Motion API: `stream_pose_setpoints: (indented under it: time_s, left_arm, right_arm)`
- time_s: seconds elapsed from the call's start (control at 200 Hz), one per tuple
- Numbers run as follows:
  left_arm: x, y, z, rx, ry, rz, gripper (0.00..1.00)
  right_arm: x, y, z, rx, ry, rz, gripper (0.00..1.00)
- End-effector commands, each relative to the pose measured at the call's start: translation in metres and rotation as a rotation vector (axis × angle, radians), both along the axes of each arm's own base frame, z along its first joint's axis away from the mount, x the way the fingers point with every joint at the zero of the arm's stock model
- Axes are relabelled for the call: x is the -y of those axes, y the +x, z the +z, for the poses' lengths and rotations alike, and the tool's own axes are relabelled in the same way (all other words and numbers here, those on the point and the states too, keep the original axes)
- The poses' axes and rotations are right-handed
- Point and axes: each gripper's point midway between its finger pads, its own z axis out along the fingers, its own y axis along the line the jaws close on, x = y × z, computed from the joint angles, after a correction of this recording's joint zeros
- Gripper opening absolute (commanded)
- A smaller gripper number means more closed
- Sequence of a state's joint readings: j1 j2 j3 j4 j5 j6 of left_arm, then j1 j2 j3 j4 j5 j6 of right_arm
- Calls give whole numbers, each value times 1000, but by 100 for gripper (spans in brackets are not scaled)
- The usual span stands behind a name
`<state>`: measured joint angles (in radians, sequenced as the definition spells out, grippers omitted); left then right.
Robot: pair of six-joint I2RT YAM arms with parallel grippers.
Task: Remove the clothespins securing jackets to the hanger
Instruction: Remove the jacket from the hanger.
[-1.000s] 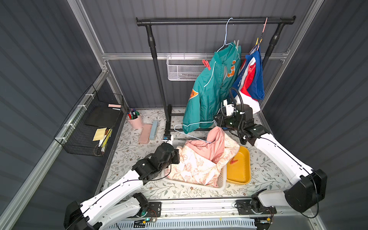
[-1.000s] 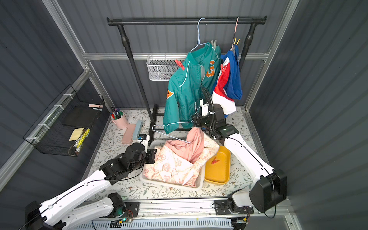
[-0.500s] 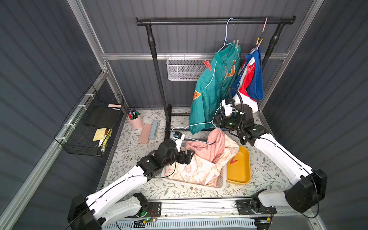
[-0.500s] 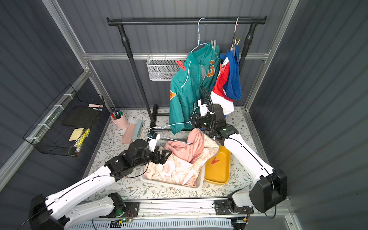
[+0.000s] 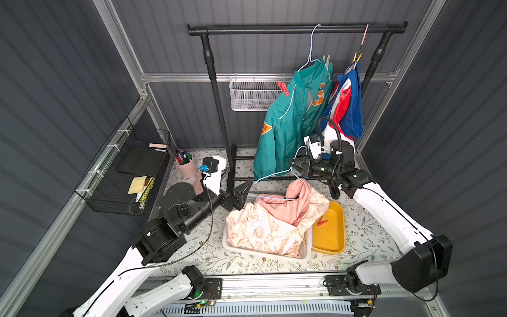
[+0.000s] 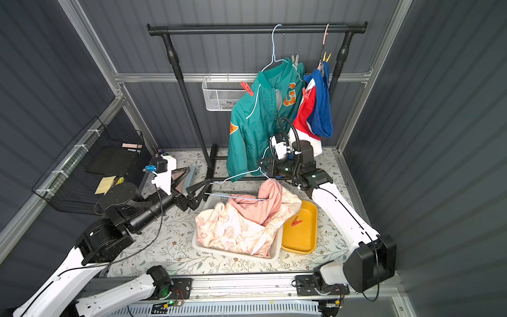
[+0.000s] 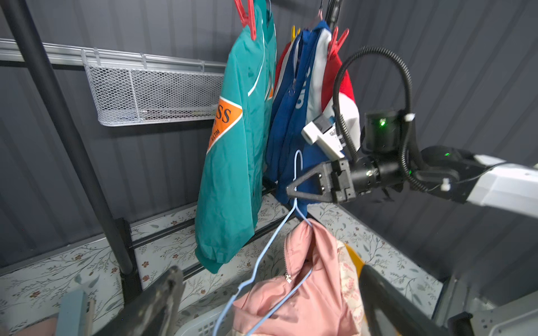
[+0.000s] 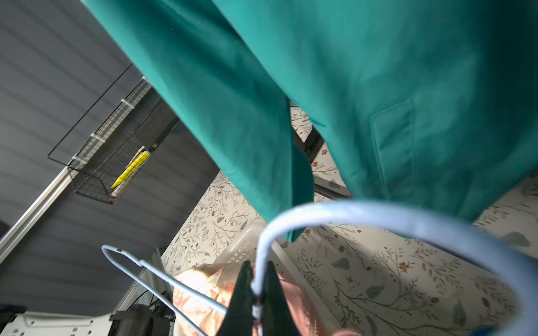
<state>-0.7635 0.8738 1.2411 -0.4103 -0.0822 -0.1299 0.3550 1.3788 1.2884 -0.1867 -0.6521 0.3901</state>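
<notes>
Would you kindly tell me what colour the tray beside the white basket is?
The tray is yellow, seen most clearly in a top view.

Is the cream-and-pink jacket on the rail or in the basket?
In the basket: the cream-and-pink jacket lies crumpled in the white basket, off the rail, while the right pincer grips its pale blue hanger.

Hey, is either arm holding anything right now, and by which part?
The right pincer is shut on the light blue wire hanger, at its twisted neck just below the hook. The left pincer is open, holding nothing.
</notes>
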Motion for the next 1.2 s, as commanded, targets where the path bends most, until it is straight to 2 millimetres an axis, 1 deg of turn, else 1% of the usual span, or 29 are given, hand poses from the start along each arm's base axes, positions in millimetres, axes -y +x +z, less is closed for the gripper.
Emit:
stream_pose_setpoints:
  time_s: [0.0, 0.1, 0.23, 0.39, 0.5, 0.54, 0.595, 0.65, 0.685, 0.75, 0.805, 0.865, 0.975, 1.055, 1.076, 1.121, 1.156, 1.176, 1.196]
  left_arm:
    - [5, 10, -26, -50, 138, 6, 92]
    - [11, 16, -33, -84, 167, 1, 88]
    - [21, 13, -34, -93, 170, -56, 79]
    - [35, 10, -52, -147, 202, -127, 61]
    - [37, 13, -62, -171, 227, -128, 49]
    - [37, 14, -64, -178, 232, -126, 48]
    - [40, 13, -66, -185, 235, -143, 48]
    - [44, 12, -70, -194, 239, -160, 50]
    - [44, 12, -71, -196, 241, -163, 50]
    - [45, 12, -71, -195, 241, -167, 41]
    - [46, 13, -71, -196, 236, -168, 37]
    - [46, 12, -68, -192, 228, -171, 30]
    - [46, 14, -74, -207, 240, -169, 11]
    - [46, 12, -73, -207, 238, -172, 0]
    - [46, 11, -70, -203, 230, -173, 0]
    - [45, 10, -65, -196, 216, -174, 0]
    - [44, 8, -62, -193, 205, -175, 0]
    - [44, 7, -61, -191, 199, -179, 0]
    - [44, 6, -59, -191, 191, -184, 0]
  right_arm:
    - [-5, -13, 23, 59, 46, 105, 0]
    - [-4, -17, 29, 77, 69, 128, 0]
    - [-2, -18, 28, 83, 66, 130, 0]
    - [2, -17, 29, 91, 65, 122, 0]
    - [4, -17, 30, 97, 62, 118, 0]
    - [4, -17, 30, 97, 62, 114, 0]
    - [5, -16, 29, 98, 59, 114, 0]
    - [5, -17, 30, 99, 58, 112, 0]
    - [5, -17, 30, 99, 58, 111, 0]
    - [5, -17, 30, 101, 56, 110, 0]
    - [5, -17, 30, 102, 54, 109, 0]
    - [6, -16, 30, 101, 54, 109, 0]
    - [5, -17, 31, 104, 54, 110, 0]
    - [6, -18, 32, 110, 53, 111, 0]
    - [6, -18, 32, 112, 52, 112, 4]
    - [6, -19, 33, 118, 53, 116, 16]
    - [6, -20, 35, 126, 53, 116, 23]
    - [7, -20, 36, 129, 51, 110, 30]
    - [8, -20, 37, 133, 48, 98, 40]
